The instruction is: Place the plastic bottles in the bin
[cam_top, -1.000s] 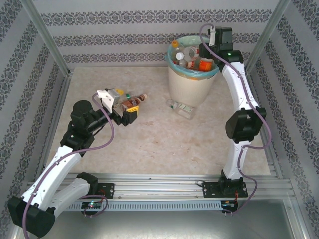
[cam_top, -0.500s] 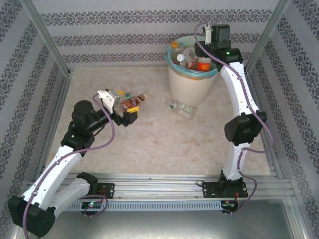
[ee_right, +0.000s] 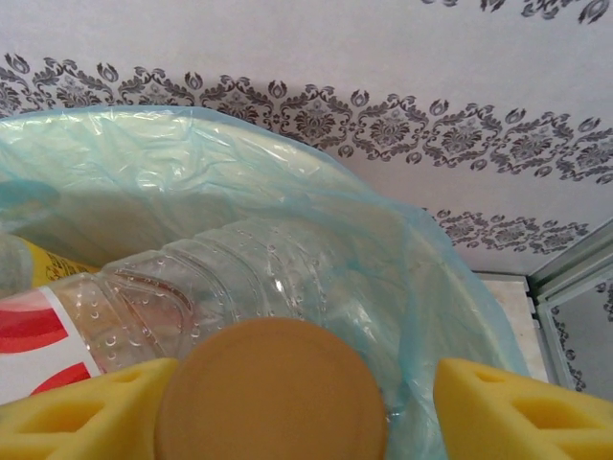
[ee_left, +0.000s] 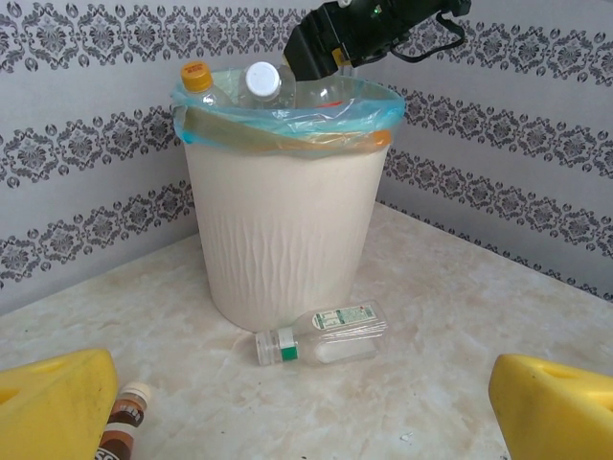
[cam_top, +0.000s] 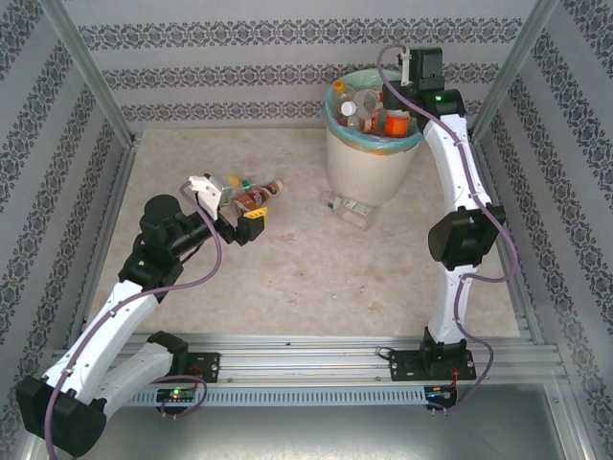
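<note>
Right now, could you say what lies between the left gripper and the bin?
In the left wrist view, a clear bottle lies on its side by the bin's foot.

Cream-white bin (ee_left: 278, 240) with faint wavy ribbing, lined by a pale teal bag (ee_left: 287, 105). Ahead of the left end effector (cam_top: 230, 203) and its yellow pads (ee_left: 551, 402) is a clear bottle (ee_left: 321, 335) with a white cap and green-and-white label. Beside one pad is a brown-labelled bottle (ee_left: 124, 426) with a cream cap. Between the right end effector (ee_right: 305, 412)'s yellow pads is a tan cap (ee_right: 271, 383); just beyond it, a red-labelled bottle (ee_right: 57, 326), clear. Desk (cam_top: 287, 278) beige, marbled; walls (cam_top: 239, 38) pale grey with dark floral bands.
</note>
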